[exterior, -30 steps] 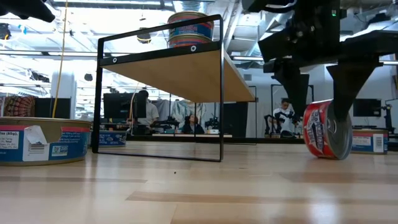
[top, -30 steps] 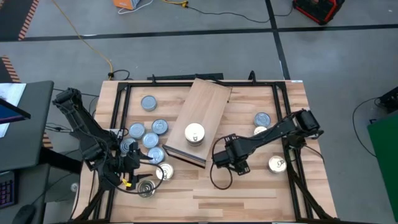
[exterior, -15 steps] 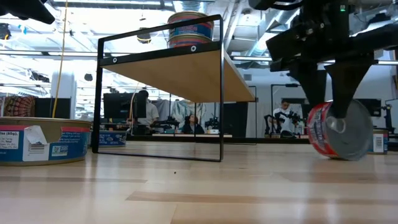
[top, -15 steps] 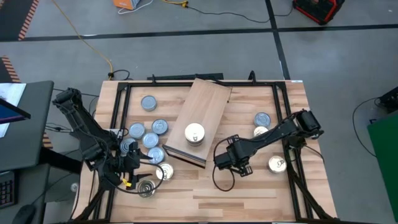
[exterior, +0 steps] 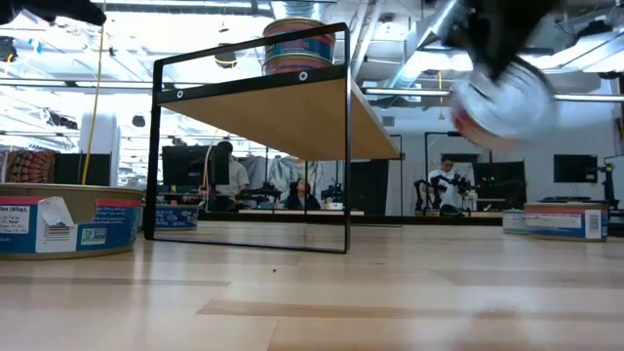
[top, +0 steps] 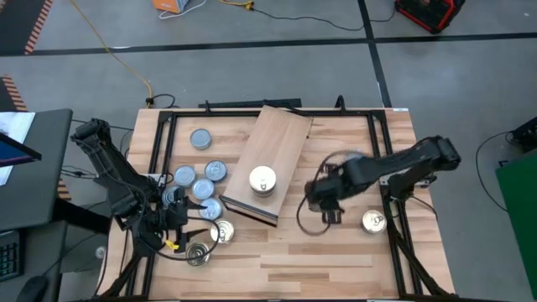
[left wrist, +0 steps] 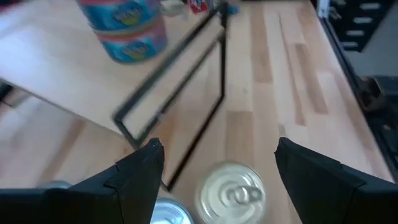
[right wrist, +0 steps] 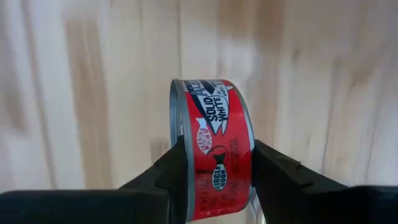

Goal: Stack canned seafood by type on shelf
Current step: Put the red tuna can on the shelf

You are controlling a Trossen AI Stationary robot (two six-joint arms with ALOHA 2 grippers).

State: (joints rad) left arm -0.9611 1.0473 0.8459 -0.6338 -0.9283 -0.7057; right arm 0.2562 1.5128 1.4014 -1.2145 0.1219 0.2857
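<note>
One tin [top: 263, 180] sits on the shelf [top: 270, 159] mid-frame, several more lie around the table [top: 336, 252], and the right claw [top: 321, 195] pinches a red-labelled tin [right wrist: 214, 149] aloft right of centre, while the left claw [top: 172, 220] hangs spread at lower left.

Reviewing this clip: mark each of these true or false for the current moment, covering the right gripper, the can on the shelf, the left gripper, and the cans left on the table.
1. The right gripper holds a red-labelled can. True.
2. That can rests on the tabletop. False: in the low view it hangs in the air, clear of the wood.
3. The shelf carries three cans. False: one stack stands on it.
4. The left gripper is open above a gold-lidded can. True.
5. No cans remain near the left arm. False: a cluster of cans lies there.
</note>
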